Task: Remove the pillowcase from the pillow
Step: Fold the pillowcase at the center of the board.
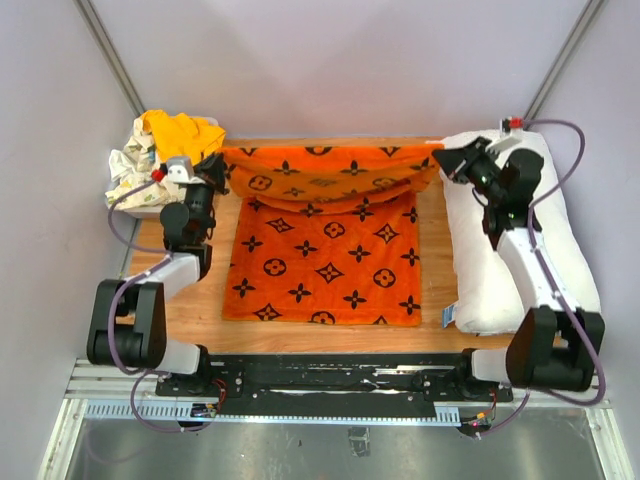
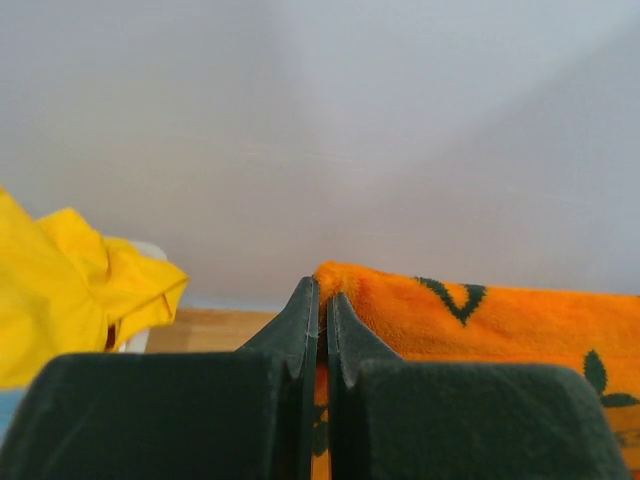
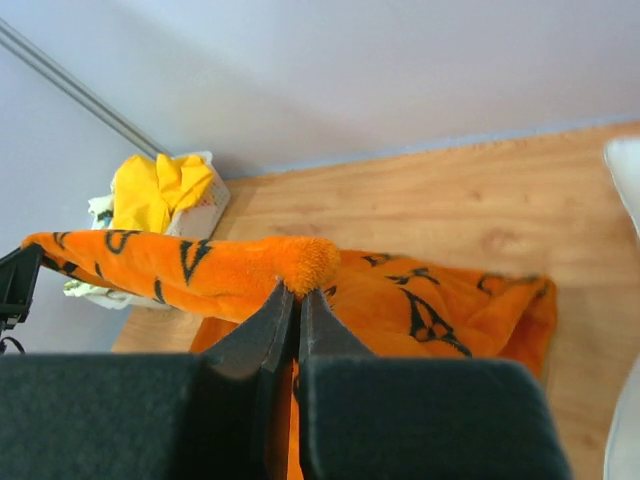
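Orange black-printed fabric pillowcase (image 1: 325,250): your left tool (image 1: 223,168) is clamped on its far left corner, your right tool (image 1: 441,159) on its far right, beside the plump white pillow (image 1: 482,275).

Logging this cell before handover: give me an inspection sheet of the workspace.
Surface: wooden table, partly bare.
Job's things: pillowcase spread on the table, far edge lifted; pillow bare, at the table's right side.
Clutter: yellow cloth and white floral cloth piled far left.
Grippers: left pincer and right pincer each shut on a far pillowcase corner.
Cables: cables loop by each pincer.
Surroundings: plain walls; white basket under the cloths; metal frame with a black rail at the front.
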Tool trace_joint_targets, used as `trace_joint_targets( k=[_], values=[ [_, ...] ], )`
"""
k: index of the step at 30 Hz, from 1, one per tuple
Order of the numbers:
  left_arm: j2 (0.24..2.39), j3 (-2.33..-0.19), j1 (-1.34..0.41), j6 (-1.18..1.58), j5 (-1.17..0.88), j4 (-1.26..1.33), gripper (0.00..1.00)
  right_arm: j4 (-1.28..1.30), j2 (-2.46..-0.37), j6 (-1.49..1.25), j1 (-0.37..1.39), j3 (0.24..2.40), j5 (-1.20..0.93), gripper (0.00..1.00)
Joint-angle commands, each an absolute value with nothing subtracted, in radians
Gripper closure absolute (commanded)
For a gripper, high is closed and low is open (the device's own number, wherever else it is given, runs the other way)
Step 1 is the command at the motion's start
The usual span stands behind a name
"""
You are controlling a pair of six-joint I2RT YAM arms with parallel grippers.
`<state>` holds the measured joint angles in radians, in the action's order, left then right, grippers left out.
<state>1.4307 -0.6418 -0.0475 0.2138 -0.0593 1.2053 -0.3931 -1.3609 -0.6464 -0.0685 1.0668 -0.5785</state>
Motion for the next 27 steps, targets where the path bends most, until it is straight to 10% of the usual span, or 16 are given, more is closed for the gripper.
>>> trace_joint_targets(
  k=[1,27],
  values=[
    [1.312,-0.494,-0.051,0.296,0.038,1.231,1.00,-0.397,-1.217,-0.653,-0.084,0.874,-0.483,0.99],
    [0.514,-0.052,-0.053,0.745,0.277,0.494,1.00,-0.142,-0.600,-0.838,-0.087,0.290,-0.173,0.99]
  ],
)
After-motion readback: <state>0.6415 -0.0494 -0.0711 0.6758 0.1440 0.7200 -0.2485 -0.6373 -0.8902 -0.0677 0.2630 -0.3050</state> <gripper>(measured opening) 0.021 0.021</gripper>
